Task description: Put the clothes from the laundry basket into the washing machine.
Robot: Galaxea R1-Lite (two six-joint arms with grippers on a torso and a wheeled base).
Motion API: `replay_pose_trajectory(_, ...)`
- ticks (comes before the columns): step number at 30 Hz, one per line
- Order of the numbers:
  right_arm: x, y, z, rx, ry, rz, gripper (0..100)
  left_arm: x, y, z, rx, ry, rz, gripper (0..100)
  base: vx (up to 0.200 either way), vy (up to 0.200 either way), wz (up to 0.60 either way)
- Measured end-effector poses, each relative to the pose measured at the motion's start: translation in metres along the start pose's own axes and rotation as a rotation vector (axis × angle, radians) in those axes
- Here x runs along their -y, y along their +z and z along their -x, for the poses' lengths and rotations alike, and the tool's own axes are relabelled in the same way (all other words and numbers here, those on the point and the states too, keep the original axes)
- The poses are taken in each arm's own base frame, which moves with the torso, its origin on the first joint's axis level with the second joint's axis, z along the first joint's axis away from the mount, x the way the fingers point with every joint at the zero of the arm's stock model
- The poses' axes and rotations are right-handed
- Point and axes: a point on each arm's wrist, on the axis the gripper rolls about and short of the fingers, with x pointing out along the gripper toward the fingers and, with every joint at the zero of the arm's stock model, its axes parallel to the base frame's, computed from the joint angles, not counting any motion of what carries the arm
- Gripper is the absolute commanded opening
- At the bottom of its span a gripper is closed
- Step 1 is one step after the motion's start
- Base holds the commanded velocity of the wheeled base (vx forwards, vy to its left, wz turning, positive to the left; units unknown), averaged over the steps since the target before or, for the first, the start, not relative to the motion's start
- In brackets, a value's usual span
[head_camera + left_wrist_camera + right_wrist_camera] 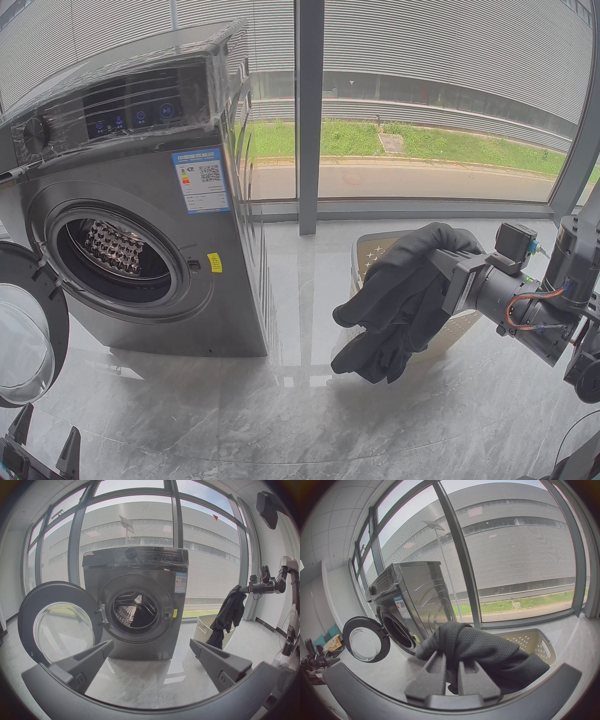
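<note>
My right gripper (437,257) is shut on a black garment (400,300) that hangs in the air above the beige laundry basket (375,245), right of the washing machine (137,200). The garment (484,650) drapes over the shut fingers (437,670) in the right wrist view. The machine's round door (25,325) is swung open to the left, and its drum (115,250) shows empty. My left gripper (150,645) is open, low in front of the machine, holding nothing. Farther off in the left wrist view, the garment (229,616) dangles over the basket (204,627).
A tall window with a dark upright post (309,112) stands behind the machine and basket. The grey marble floor (281,412) is bare between the machine's front and the basket. The open door juts out at the machine's left.
</note>
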Motion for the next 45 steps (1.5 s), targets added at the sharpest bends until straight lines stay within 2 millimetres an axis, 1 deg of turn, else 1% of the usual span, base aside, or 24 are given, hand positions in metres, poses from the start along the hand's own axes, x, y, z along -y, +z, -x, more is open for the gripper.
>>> replay_pose_trajectory(20, -0.0043, -0.0008, 0.0004, -0.003, 0.024, -0.001, 0, 0.0000, 0.0000, 0.0000, 0.000, 0.000, 0.000, 100, 0.000, 0.200, 0.00)
replay_pose_trajectory(29, -0.0039, -0.0029, 0.0011, -0.012, 0.024, 0.002, 0, 0.0000, -0.0001, 0.0000, -0.001, 0.000, -0.001, 100, 0.000, 0.000, 0.00)
replay_pose_trajectory(38, -0.0051, -0.0044, 0.0017, -0.018, 0.029, 0.003, 0, 0.0000, -0.0001, 0.0000, -0.001, 0.000, -0.001, 100, -0.200, 0.000, 0.00)
replay_pose_trajectory(45, -0.0053, -0.0048, 0.0020, -0.020, 0.032, 0.003, 0, 0.0000, -0.0001, 0.0000, -0.001, -0.001, -0.001, 100, 0.000, 0.000, 0.00)
